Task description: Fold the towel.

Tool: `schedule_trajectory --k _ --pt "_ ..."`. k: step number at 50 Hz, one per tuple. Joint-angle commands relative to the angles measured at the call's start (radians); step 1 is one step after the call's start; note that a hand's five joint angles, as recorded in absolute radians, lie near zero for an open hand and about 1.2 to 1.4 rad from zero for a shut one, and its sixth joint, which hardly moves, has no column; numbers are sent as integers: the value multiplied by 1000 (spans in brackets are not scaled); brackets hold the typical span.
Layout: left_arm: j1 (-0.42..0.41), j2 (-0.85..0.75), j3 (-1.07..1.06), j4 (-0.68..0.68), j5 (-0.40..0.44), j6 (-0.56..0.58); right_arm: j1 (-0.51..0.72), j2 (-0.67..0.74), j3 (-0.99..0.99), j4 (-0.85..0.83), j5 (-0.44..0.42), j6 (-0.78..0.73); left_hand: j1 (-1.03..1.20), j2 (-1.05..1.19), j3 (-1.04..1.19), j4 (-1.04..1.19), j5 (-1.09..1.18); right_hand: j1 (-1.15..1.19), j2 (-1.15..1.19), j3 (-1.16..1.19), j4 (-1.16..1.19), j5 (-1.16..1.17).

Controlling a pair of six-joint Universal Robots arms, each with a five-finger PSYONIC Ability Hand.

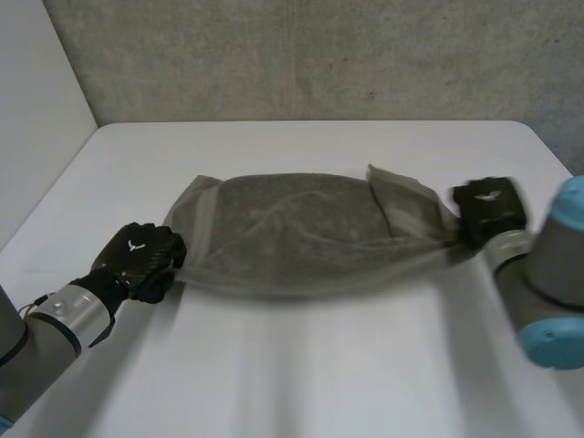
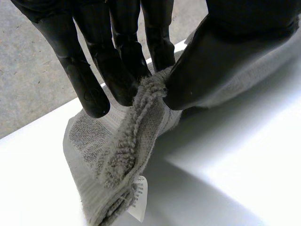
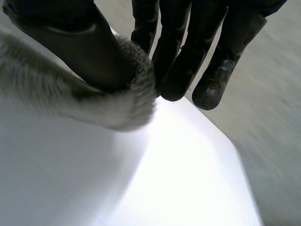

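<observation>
A grey towel [image 1: 292, 233] hangs stretched between my two hands over the white table [image 1: 301, 365]. My left hand [image 1: 141, 260] grips its left end; in the left wrist view the thumb and fingers [image 2: 117, 70] pinch the bunched towel edge [image 2: 141, 122], and a white label [image 2: 138, 197] hangs from the towel below. My right hand [image 1: 490, 212] holds the right end, where the cloth gathers into a narrow bunch. In the right wrist view the thumb [image 3: 89, 52] presses the towel edge [image 3: 127, 99] against the fingers.
The table's far edge [image 1: 319, 121] meets a grey wall, and its right edge runs close beside my right arm [image 1: 547, 292]. The table's near part, in front of the towel, is bare.
</observation>
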State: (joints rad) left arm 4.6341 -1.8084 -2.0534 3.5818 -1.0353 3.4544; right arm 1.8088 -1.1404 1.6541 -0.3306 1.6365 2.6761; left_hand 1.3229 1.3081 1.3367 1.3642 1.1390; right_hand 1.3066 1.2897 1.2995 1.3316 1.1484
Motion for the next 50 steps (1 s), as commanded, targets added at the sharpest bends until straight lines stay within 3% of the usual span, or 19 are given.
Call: schedule_trajectory --k 1,3,8,12,20,22,28,33,41,50 --pt "0 -2 -2 0 0 0 -158 -21 70 1 19 8 73 88 60 32 83 -241 -224 -234 -266 -257" --pt "-2 -2 -4 0 0 0 -174 -19 79 5 14 5 73 88 60 32 83 -858 -841 -851 -883 -874" --pt "-2 -3 -7 0 0 0 -170 -27 90 7 -7 8 73 88 60 32 83 -1019 -1002 -1012 -1044 -1035" --pt "-2 -2 -8 0 0 0 -169 -55 104 7 -44 13 73 88 60 32 83 -1028 -1011 -1021 -1053 -1044" --pt "-2 8 7 -11 -3 -8 -134 -173 164 11 -248 10 73 88 60 32 83 -1007 -990 -1000 -1032 -1024" --pt "-3 11 28 -12 -5 -14 -128 -196 159 77 -318 -1 73 88 60 32 83 -1004 -987 -997 -1029 -1021" --pt "-14 9 88 -38 -5 -41 -138 -199 127 214 -392 -22 73 88 60 32 83 -999 -982 -991 -1024 -1015" --pt "-17 1 205 -116 -5 -133 -144 -182 121 284 -480 -103 73 88 60 32 83 -972 -955 -965 -997 -989" --pt "-18 -64 346 -178 -15 -224 -134 -121 128 286 -492 -125 73 88 60 32 83 -969 -952 -962 -994 -986" --pt "-31 -124 432 -233 -20 -251 -120 -55 130 281 -489 -119 73 88 60 32 83 -919 -902 -912 -944 -936"
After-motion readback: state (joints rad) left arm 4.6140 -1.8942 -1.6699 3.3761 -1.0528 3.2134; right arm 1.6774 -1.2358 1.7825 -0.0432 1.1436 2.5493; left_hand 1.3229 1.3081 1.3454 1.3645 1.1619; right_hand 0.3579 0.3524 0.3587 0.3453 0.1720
